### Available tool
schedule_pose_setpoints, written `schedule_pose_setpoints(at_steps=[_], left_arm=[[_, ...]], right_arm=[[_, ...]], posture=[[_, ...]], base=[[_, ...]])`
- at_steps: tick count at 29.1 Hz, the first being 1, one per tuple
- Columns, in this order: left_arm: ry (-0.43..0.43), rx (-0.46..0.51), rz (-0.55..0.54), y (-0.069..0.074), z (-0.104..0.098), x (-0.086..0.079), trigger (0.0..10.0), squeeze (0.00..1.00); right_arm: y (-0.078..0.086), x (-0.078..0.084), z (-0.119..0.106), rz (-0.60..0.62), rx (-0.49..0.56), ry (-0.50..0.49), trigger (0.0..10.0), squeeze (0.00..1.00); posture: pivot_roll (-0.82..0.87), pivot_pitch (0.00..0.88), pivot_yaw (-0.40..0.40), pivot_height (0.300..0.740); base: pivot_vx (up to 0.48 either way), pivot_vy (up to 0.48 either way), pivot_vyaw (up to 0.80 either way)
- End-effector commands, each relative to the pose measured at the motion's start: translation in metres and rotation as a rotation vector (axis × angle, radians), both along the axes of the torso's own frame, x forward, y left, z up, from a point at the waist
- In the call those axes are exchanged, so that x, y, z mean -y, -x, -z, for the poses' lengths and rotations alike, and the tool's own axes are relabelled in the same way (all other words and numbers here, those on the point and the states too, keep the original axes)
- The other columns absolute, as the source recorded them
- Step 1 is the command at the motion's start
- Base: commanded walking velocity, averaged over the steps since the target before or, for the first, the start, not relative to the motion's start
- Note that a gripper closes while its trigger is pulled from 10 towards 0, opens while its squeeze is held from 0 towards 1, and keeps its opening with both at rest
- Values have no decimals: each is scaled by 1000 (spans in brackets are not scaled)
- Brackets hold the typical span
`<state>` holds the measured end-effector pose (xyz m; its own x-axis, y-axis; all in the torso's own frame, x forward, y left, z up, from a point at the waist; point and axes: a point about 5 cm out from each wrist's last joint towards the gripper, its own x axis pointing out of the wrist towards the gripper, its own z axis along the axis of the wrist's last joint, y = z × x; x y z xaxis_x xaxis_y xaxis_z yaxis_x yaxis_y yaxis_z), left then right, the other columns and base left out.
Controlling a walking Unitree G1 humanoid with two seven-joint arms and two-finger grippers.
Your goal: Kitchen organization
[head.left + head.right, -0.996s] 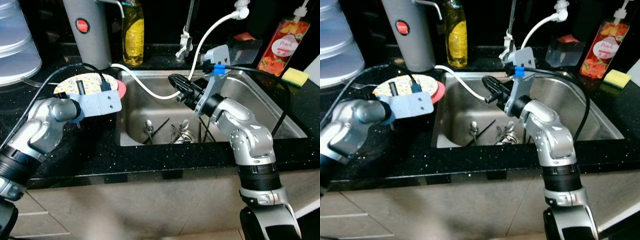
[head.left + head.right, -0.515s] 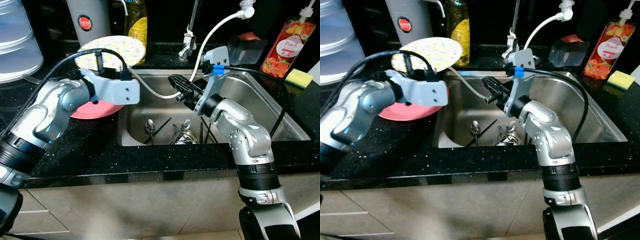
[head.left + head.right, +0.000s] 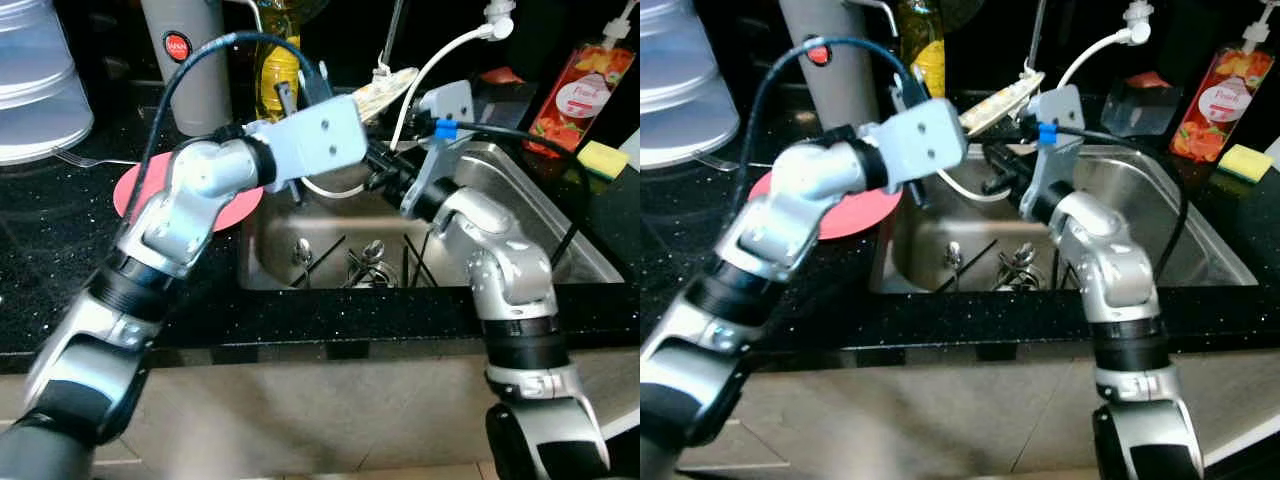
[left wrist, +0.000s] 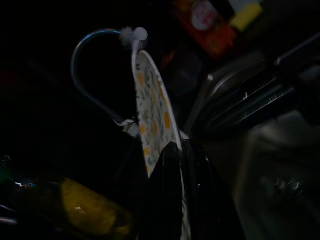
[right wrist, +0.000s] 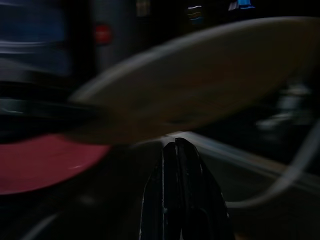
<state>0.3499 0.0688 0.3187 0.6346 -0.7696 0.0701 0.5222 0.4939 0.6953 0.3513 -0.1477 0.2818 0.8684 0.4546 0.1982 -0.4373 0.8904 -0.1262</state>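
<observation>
My left gripper (image 4: 180, 147) is shut on the rim of a white plate with a yellow flower pattern (image 3: 385, 88). It holds the plate tilted, almost on edge, in the air over the back of the sink (image 3: 570, 235), close to the white hose (image 3: 430, 70). A pink plate (image 3: 135, 190) lies flat on the black counter to the left of the sink. My right gripper (image 5: 180, 160) is shut with nothing in it. It hovers over the sink just below and beside the patterned plate (image 5: 200, 75).
Several pieces of cutlery (image 3: 335, 255) lie in the sink bottom. Along the back stand a grey flask (image 3: 185, 60), a yellow bottle (image 3: 272, 65) and a peach soap bottle (image 3: 575, 95). A yellow sponge (image 3: 597, 157) is at right, a fork (image 3: 85, 158) and a clear container (image 3: 35, 80) at left.
My left arm lifted the patterned plate off the pink plate and swung it right, up over the sink near the hose. The right gripper stayed over the sink.
</observation>
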Motion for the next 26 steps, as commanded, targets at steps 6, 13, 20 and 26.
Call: schedule_pose_setpoints(at_steps=[6, 13, 20, 26], left_arm=[[182, -389, -172, -36, 25, -6, 10000, 0], [48, -450, -102, -36, 44, 8, 10000, 0], [-316, -341, -7, -31, 73, 20, 10000, 0], [-202, -166, -5, -31, 52, 26, 10000, 1000]], right_arm=[[-12, 43, 9, 238, -50, 95, 10000, 0], [-15, 54, 26, 315, -105, 161, 10000, 0], [-17, 49, 24, 302, -81, 143, 10000, 0], [-17, 48, 24, 297, -74, 128, 10000, 0]], posture=[[173, 0, -35, 740], [171, 0, -35, 740], [164, 0, -24, 740], [165, 0, -22, 740]], base=[[0, 0, 0], [0, 0, 0], [0, 0, 0], [0, 0, 0]])
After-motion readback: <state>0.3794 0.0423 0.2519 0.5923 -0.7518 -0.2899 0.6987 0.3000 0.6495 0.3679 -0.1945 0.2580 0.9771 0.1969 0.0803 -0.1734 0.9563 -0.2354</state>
